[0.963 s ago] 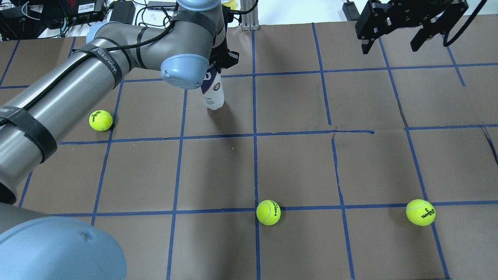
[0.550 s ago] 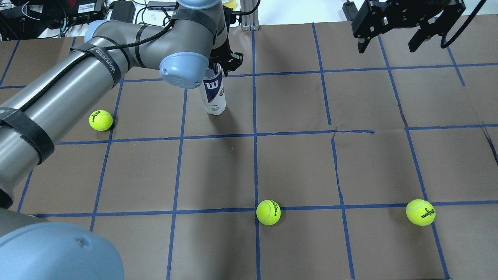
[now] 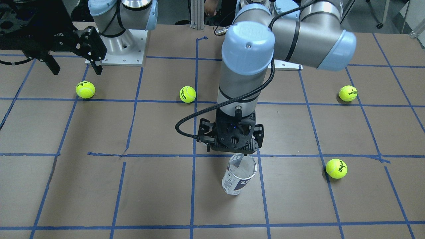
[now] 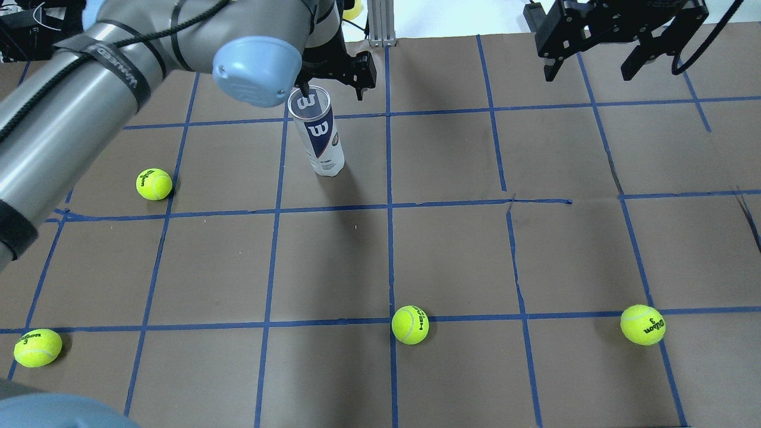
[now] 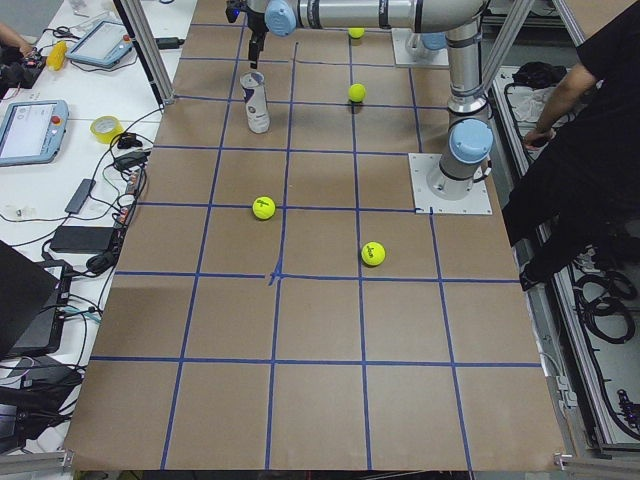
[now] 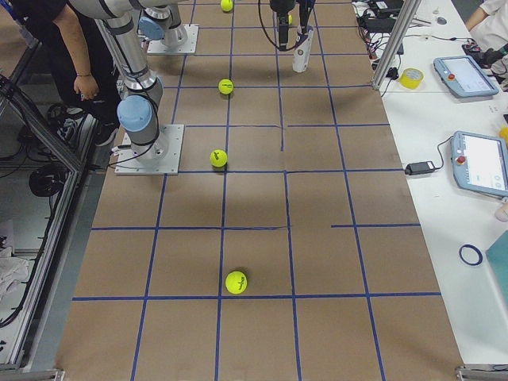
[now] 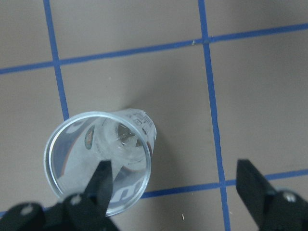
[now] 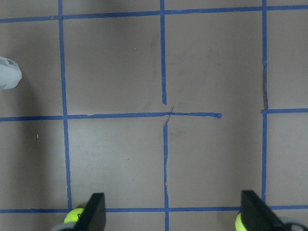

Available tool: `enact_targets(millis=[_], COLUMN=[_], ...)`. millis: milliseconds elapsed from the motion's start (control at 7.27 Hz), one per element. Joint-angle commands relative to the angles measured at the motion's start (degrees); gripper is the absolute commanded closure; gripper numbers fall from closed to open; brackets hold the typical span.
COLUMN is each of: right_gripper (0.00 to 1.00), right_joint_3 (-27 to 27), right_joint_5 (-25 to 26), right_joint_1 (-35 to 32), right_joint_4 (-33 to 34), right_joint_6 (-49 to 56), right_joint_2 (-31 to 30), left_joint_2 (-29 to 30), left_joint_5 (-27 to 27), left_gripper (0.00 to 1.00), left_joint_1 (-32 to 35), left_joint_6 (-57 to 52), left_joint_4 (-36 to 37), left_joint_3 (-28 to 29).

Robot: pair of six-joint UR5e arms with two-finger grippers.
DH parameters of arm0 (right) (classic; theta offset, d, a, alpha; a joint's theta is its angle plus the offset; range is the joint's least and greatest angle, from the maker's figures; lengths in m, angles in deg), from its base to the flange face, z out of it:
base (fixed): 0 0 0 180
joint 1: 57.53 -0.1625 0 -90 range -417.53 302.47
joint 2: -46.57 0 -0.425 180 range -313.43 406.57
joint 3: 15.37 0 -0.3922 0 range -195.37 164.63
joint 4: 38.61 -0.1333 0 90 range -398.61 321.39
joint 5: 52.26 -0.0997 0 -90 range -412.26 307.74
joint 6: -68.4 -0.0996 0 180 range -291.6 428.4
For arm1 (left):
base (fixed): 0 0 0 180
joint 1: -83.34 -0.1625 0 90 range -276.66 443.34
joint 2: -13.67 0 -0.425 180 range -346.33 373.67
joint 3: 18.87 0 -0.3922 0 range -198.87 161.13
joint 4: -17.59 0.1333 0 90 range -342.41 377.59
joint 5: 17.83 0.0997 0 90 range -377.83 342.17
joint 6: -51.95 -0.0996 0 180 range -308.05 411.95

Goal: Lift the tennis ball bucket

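Tennis balls (image 4: 409, 324) lie toward the bench's (image 4: 452, 255) robot-side edge. Farther out, left of centre, the tennis ball bucket (image 4: 321, 137) stands on the bench, long axis vertical, open mouth up. The left gripper (image 7: 173, 166) hangs above, spread, one finger over the rim, grasping nothing; a second ago it sat lower, hiding the mouth. The right gripper (image 4: 587, 68) hangs spread off to the right.

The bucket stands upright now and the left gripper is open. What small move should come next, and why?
Probably raise the left gripper straight up: one finger hangs over the rim of the tennis ball bucket, so a sideways move might tip it.
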Motion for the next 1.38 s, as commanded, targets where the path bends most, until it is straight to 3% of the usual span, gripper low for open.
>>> enact_targets(millis=[0, 550, 963, 1239], right_gripper=[0.00, 0.00, 0.00, 0.00], right_joint_3=[0.0, 0.0, 0.0, -0.1], right_joint_5=[-0.1, -0.1, -0.1, -0.1], right_joint_1=[0.0, 0.0, 0.0, 0.0], right_joint_4=[-0.1, -0.3, -0.3, -0.4], right_joint_6=[0.0, 0.0, 0.0, 0.0], right_joint_2=[0.0, 0.0, 0.1, 0.1], left_joint_2=[-4.0, -12.3, -19.0, -21.7], left_joint_5=[0.5, 0.0, -0.1, -0.1], left_gripper=[0.00, 0.00, 0.00, 0.00], left_joint_1=[-2.3, -17.5, -19.3, -19.2], left_joint_6=[1.3, -0.1, -5.2, -5.3], left_joint_4=[-12.0, -19.3, -18.1, -18.2], left_joint_3=[4.4, -0.6, -9.0, -10.7])
